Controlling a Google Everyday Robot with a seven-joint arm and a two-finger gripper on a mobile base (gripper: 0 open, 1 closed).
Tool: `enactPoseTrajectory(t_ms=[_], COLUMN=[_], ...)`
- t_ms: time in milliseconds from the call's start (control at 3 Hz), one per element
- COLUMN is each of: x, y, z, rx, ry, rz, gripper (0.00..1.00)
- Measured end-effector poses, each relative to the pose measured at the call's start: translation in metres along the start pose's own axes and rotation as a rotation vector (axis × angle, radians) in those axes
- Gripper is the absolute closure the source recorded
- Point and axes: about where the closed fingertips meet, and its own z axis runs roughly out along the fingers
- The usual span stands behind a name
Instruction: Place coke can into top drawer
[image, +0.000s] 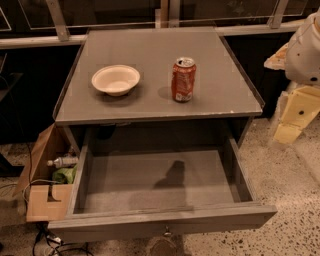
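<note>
The coke can is red with a silver top and stands upright on the grey cabinet top, right of centre. The top drawer is pulled out wide below the cabinet top; its flat grey bottom holds nothing but a shadow. Its small front knob shows at the lower edge. My gripper is at the far right edge, beside the cabinet's right side, well apart from the can and higher than the cabinet top. It holds nothing that I can see.
A white bowl sits on the cabinet top, left of the can. A cardboard box with a bottle and green items stands on the floor at the left. Cables lie at the lower left. A speckled floor lies to the right.
</note>
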Motion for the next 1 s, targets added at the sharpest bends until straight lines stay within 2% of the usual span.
enactPoseTrajectory(t_ms=[333, 667, 1000], x=[-0.001, -0.003, -0.002], y=[-0.001, -0.021, -0.043], z=[0.000, 0.017, 0.055], rx=[0.007, 0.034, 0.004], ry=[-0.007, -0.049, -0.093], rz=[0.005, 0.067, 0.141], gripper=[0.00, 0.00, 0.00])
